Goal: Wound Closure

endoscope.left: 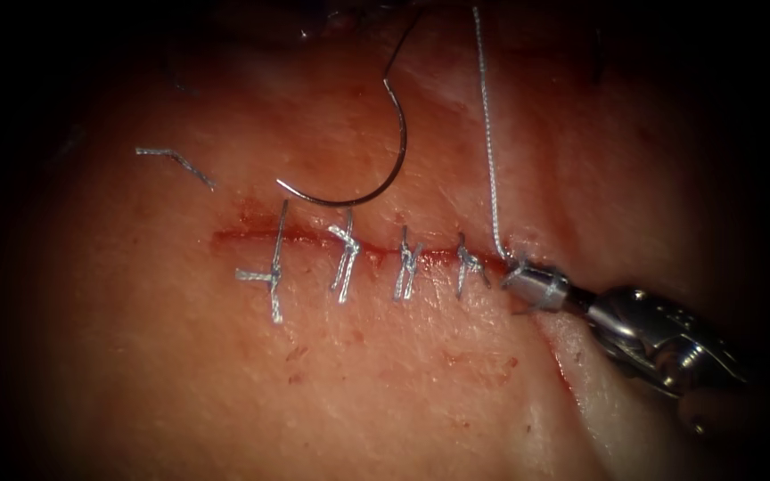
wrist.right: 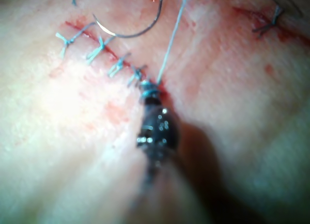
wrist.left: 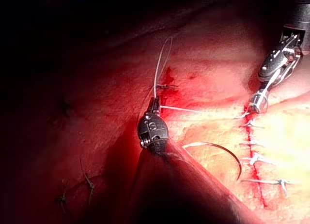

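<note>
Four tied stitches cross the cut in the endoscope view, and the right tool sits at the cut's right end with several turns of thread wound round its tip. Whether those jaws are parted under the wraps I cannot tell. From the tip the thread runs straight to the far side of the tissue. The needle lies loose on the tissue just beyond the cut, its curve sweeping from a point near the leftmost stitch round to the far side; no tool holds it and it does not look to be in the tissue. A cut end of thread lies to the far left.

Left wrist view: the left tool has its jaws closed on the thread, with one strand looping up from it and another leading across toward the right tool at the stitch line. The needle lies free between the two tools.

Right wrist view: the right tool touches the cut's end just past the last stitch, the thread rising taut from its wrapped tip. The thread's long axis runs from this tool away to the left tool, so the two stand at opposite ends of the strand; the needle lies beyond the stitches.
</note>
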Motion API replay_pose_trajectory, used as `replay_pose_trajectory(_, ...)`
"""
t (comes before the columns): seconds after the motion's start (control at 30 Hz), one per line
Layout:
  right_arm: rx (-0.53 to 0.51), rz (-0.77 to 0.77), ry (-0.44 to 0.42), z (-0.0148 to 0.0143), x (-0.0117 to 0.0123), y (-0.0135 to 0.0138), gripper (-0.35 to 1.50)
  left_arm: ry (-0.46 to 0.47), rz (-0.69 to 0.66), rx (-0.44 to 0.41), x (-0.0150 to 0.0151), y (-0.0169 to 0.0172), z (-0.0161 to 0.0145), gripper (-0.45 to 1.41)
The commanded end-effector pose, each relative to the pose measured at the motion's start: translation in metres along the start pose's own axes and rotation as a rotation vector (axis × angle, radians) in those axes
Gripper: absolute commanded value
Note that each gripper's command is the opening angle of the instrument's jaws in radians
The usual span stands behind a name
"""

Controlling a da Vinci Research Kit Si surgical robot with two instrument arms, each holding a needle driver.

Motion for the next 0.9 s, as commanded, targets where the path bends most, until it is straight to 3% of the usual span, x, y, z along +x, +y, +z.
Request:
replay_pose_trajectory(0.03,0.004,-0.002,-0.002,0.0005,-0.0010,-0.0002,-0.35,0.001,0.007,0.014,0.0000,-0.0010,0.0011,-0.45)
replay_pose_trajectory(0.4,0.027,-0.021,-0.021,-0.0016,-0.0019,-0.0011,-0.35,0.006,0.049,0.137,0.0021,-0.0078,0.0025,-0.45)
replay_pose_trajectory(0.9,0.062,-0.068,-0.042,-0.0035,-0.0034,-0.0033,-0.35,0.027,0.112,0.236,0.0052,-0.0132,0.0028,-0.45)
